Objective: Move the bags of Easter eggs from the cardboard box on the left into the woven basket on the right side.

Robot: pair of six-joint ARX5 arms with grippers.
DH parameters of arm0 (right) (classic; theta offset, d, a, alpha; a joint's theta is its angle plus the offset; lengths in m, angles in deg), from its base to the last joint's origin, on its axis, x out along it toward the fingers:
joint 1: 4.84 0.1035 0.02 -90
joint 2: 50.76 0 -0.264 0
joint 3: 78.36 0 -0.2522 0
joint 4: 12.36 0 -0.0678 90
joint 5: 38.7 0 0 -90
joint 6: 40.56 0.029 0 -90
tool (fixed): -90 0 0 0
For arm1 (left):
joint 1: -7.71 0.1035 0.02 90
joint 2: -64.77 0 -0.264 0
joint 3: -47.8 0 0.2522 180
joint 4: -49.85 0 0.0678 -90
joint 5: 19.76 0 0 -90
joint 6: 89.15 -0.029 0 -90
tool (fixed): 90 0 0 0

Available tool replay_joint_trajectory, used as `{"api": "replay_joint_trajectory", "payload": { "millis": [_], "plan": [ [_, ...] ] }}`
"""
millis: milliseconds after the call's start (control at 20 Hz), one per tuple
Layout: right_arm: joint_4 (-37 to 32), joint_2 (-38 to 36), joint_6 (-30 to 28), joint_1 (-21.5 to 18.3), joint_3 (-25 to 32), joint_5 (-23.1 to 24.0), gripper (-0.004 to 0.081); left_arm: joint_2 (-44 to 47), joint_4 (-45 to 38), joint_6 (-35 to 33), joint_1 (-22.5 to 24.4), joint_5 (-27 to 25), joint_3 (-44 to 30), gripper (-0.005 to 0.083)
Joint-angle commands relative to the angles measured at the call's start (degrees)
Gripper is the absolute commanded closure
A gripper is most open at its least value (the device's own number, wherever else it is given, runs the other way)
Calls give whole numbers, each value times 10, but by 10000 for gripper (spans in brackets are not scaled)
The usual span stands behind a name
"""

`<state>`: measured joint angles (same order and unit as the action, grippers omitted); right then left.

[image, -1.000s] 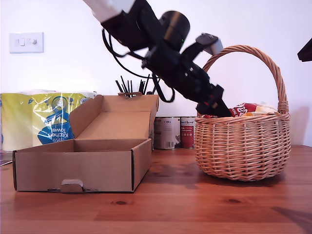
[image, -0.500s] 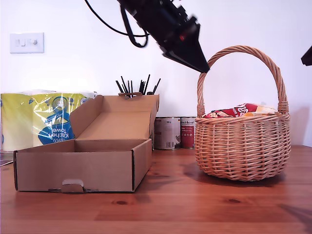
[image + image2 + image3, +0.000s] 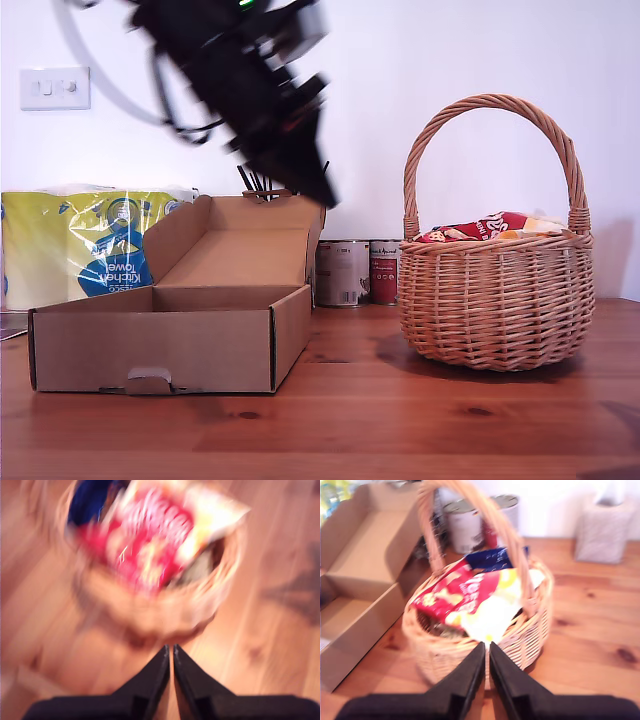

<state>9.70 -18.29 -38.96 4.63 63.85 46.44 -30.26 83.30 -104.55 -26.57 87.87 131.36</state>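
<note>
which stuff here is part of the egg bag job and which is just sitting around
Part of the job:
- bags of Easter eggs, piled in the basket
- woven basket
- cardboard box, lid open

Just lying about:
- kitchen towel pack
- tin cans
- dark sticks behind the box
- wall switch

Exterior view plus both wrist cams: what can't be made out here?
- Cardboard box floor: hidden by its front wall in the exterior view; second wrist view shows only part, blurred.
- Bags of Easter eggs: count unclear, overlapping, and the woven basket wall hides most.
- Arm in the exterior view: motion-blurred; its tool can't be read.
- First wrist view: smeared, bag print unreadable.
</note>
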Motion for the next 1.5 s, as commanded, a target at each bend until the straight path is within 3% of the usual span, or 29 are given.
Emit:
{"api": "replay_joint_trajectory", "payload": {
  "millis": [0,300,650,1050,1450],
  "plan": [
    [-18,0,7,2,-8,12,783,56,-57,30,13,-7,-66,794],
    [-42,-19,16,3,-8,20,783,235,-191,103,85,-57,-257,794],
    [8,-98,-2,13,-8,8,783,432,-207,120,140,-66,-375,794],
    [70,-189,-3,48,-9,7,782,609,-89,124,144,-73,-382,794],
    [126,-192,0,49,-9,1,782,638,-40,124,144,-72,-382,794]
  ]
}}
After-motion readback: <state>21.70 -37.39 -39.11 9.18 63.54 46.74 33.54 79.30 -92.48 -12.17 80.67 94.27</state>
